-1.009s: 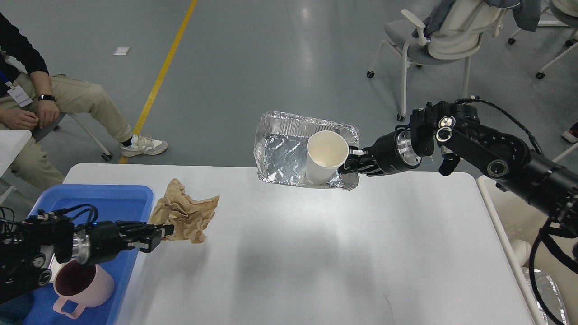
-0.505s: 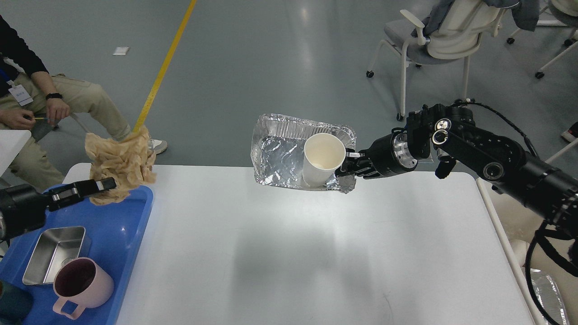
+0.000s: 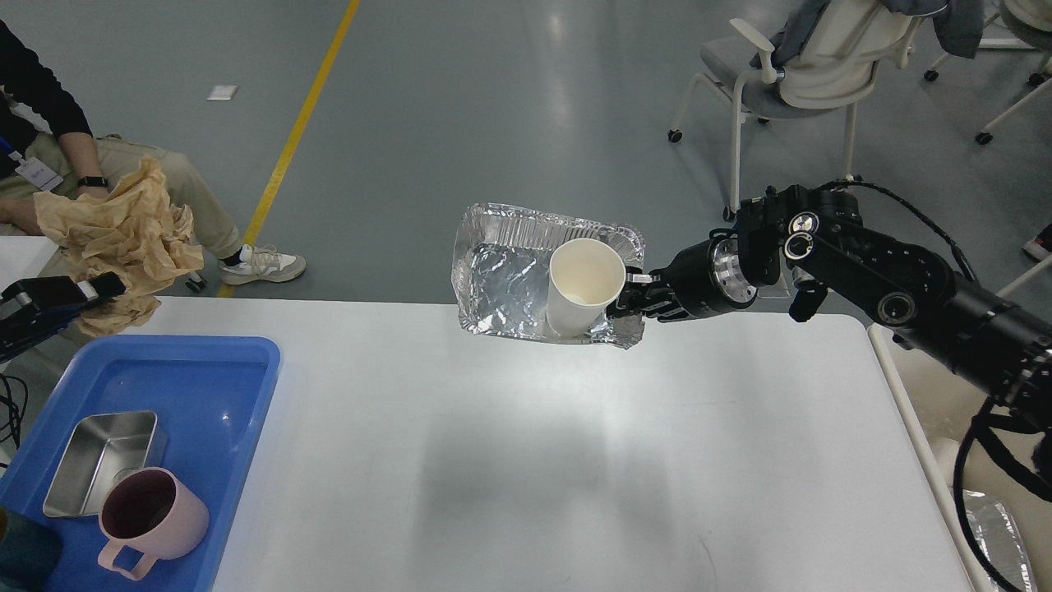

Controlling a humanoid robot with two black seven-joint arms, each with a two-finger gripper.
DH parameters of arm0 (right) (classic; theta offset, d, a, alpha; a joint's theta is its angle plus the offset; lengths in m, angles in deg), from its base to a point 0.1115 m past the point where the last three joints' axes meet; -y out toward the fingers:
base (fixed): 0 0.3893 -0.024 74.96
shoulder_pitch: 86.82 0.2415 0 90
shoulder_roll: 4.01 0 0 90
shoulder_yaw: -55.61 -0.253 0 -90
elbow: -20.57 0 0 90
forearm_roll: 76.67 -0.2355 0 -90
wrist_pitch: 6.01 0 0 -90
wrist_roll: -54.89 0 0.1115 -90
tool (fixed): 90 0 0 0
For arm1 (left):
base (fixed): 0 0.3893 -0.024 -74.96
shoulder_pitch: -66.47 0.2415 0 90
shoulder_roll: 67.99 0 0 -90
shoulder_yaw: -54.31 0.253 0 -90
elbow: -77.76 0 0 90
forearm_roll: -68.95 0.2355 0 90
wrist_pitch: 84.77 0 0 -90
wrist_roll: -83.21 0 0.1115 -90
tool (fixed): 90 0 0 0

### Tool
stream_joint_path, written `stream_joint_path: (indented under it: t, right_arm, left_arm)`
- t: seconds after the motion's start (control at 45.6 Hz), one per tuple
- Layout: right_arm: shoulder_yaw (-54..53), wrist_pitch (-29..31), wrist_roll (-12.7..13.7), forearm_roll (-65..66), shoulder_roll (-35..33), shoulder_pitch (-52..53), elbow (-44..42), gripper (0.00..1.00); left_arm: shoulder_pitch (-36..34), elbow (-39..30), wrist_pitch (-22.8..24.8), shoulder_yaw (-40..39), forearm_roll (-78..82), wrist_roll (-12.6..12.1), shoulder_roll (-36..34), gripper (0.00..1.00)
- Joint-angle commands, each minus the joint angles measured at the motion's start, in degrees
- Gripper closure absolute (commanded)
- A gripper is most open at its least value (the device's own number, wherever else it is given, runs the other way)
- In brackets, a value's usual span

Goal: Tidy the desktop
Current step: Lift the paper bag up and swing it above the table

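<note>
From the head view, the right gripper (image 3: 631, 294) is closed tight on the edge of a shiny foil tray (image 3: 514, 275). The tray hangs in the air, out past the tip of that gripper. A white paper cup (image 3: 579, 288) stands up inside the tray, on the side nearest the gripper.

The left gripper (image 3: 103, 288) is closed on a crumpled brown paper (image 3: 119, 230). The paper bunches up above and beyond the gripper tip, off the table.

The desktop (image 3: 534, 460) is the big white table. It lies below both grippers and fills the space between them. The foil tray floats over its far edge.

A blue tray (image 3: 238, 386) sits on the desktop, just below the left gripper. A metal box (image 3: 103, 460) and a pink mug (image 3: 152, 518) rest in it, side by side and touching.
</note>
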Motion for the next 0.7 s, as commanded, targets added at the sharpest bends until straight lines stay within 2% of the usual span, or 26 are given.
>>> stream_joint_path:
  t: [0.0, 0.241, 0.351, 0.57, 0.68]
  right_arm:
    - [-0.01, 0.00, 0.00, 0.00, 0.00, 0.00, 0.07, 1.00]
    - [-0.01, 0.00, 0.00, 0.00, 0.18, 0.36, 0.07, 1.00]
    - [0.07, 0.00, 0.09, 0.00, 0.44, 0.44, 0.07, 1.00]
    - [0.07, 0.00, 0.00, 0.00, 0.44, 0.53, 0.07, 1.00]
    - [0.07, 0.00, 0.09, 0.00, 0.44, 0.53, 0.07, 1.00]
  left_arm:
    - [0.51, -1.74, -1.33, 0.12, -0.82, 0.37, -1.90, 0.96]
    - [-0.10, -0.95, -1.95, -0.58, 3.74, 0.46, -1.20, 0.96]
    - [-4.40, -0.51, -0.63, -1.73, 13.84, -0.24, -0.50, 0.95]
    - [-13.63, 0.36, 9.21, -1.90, 27.11, -1.03, 2.66, 0.95]
    - [-17.06, 1.86, 12.55, -1.90, 36.26, -1.03, 6.09, 0.95]
